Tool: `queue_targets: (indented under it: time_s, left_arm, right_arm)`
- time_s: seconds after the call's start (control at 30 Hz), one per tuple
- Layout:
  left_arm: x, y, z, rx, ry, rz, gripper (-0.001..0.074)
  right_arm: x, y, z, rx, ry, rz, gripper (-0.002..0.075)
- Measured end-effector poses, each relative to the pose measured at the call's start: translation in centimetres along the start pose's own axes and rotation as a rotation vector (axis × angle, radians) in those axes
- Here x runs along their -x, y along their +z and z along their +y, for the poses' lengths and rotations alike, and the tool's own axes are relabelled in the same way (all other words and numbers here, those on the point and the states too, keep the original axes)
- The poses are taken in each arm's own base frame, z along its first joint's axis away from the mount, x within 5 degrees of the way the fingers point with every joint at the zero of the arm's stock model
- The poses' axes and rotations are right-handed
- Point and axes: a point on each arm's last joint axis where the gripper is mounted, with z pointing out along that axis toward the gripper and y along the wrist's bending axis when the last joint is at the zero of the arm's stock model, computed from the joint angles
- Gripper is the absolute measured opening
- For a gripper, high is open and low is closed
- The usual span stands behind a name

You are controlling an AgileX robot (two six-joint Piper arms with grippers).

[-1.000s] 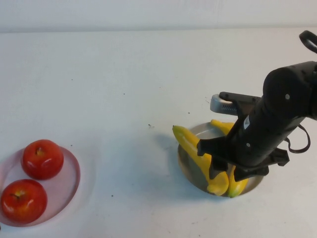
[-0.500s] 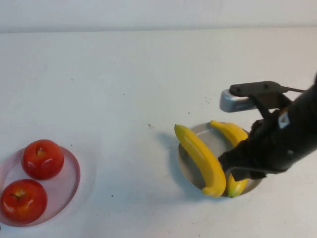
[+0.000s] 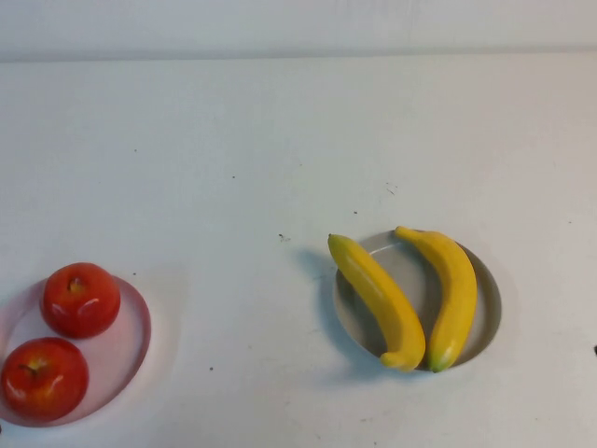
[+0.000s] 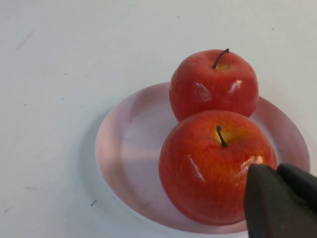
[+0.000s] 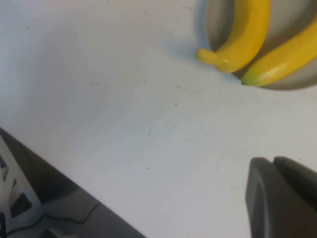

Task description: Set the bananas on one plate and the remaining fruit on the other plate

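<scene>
Right arm has gone from the high view entirely; a second ago it hung over the grey-blue plate (image 3: pixel 485 313) with its fingers spread above the bananas, half a second ago it was pulling away to the robot's right. Now both bananas (image 3: pixel 381 301) lie uncovered across that plate, side by side, near ends almost touching at the plate's near rim, far ends overhanging the far rim. Neither has shifted as the arm left. Right gripper (image 5: pixel 283 197) now sits back off the plate above bare table (image 3: pixel 233 149), near the table's front edge; jaws closed together, nothing in them. In its wrist view the banana tips and plate rim show well apart from it. Left gripper (image 4: pixel 281 201) hovers just beside the pale pink plate (image 4: pixel 124 158), clenched and empty, its dark tip overlapping the nearer apple in the wrist view; whether it touches the apple cannot be told. Both apples (image 3: pixel 79 299) rest on the pink plate at the robot's left, touching each other, stems up. Judgement: sorting looks finished, bananas on one plate, apples on the other, no fruit loose on the table. Nothing stands between the plates; only small dark specks mark the white surface. No obstruction seen; remaining work appears to be parking the arms.
</scene>
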Motion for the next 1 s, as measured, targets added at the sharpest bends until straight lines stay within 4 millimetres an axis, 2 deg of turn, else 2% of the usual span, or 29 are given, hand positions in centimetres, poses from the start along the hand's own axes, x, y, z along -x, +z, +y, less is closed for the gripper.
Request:
queue_targets:
  time_s: [0.17, 0.27, 0.37, 0.53, 0.63, 0.77, 1.0]
  left_arm:
    - [0.0, 0.0, 0.0, 0.0, 0.0, 0.0, 0.0003]
    - [0.0, 0.0, 0.0, 0.0, 0.0, 0.0, 0.0003]
    - [0.0, 0.0, 0.0, 0.0, 0.0, 0.0, 0.0003]
    - [0.0, 0.0, 0.0, 0.0, 0.0, 0.0, 0.0003]
    - [0.0, 0.0, 0.0, 0.0, 0.0, 0.0, 0.0003]
    - [0.0, 0.0, 0.0, 0.0, 0.0, 0.0, 0.0003]
    - [0.0, 0.0, 0.0, 0.0, 0.0, 0.0, 0.0003]
  right_arm:
    - [-1.9, -2.9, 0.3, 0.016, -0.02, -0.108, -0.0015]
    - [-2.5, -3.7, 0.3, 0.016, -0.025, -0.133, -0.0015]
    - [-2.6, -3.6, 0.1, 0.002, -0.028, -0.127, -0.0015]
    - [-3.0, -1.0, -0.6, -0.03, -0.014, -0.133, -0.0015]
    - [-3.6, 1.5, -2.1, -0.08, 0.052, -0.264, -0.0015]
    - [-7.0, 4.8, -5.0, -0.21, 0.17, -0.441, -0.0015]
    - [-13.7, 7.9, -7.0, -0.373, 0.277, -0.745, -0.0015]
